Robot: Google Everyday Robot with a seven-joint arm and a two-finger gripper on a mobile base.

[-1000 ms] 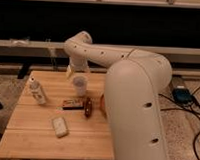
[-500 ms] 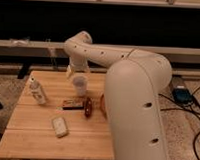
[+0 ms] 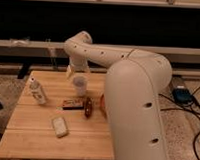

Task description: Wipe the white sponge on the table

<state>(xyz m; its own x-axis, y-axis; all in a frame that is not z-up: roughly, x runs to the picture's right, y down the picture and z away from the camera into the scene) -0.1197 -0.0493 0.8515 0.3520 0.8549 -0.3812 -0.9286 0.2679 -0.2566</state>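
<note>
The sponge lies flat on the table, in the front-left part, tilted a little against the plank grain, with bare wood on every side. Nothing touches it.

The end effector hangs over the back middle of the table, well apart from the sponge, at the end of the white arm that bends down from a raised elbow. It sits just above a translucent cup; it is spread, not pressed together or pinching the cup.

1 white bottle stands upright near the left edge. Between cup and sponge lies a flat brown packet, and just to its right is a dark rounded thing, close to the arm's wide body.
</note>
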